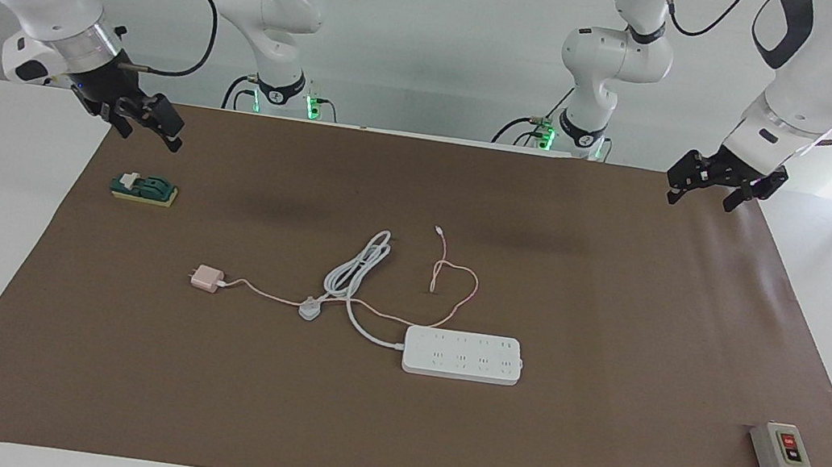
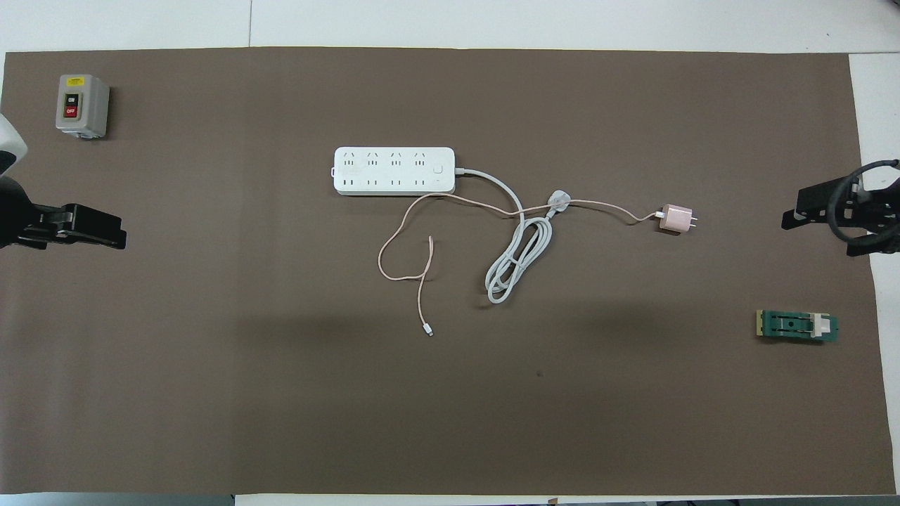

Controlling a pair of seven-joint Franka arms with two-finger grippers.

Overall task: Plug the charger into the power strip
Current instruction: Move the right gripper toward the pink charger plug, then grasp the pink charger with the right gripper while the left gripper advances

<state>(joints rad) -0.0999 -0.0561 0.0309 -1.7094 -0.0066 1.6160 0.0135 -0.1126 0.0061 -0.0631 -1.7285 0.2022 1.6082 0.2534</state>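
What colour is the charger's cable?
Pale pink, like the charger itself; its cable shows best in the overhead view.

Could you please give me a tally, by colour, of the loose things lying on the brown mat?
White: 1, the power strip with its corded plug
Pink: 1, the charger with its cable
Grey: 1, the button box
Green: 1, the switch block
Total: 4
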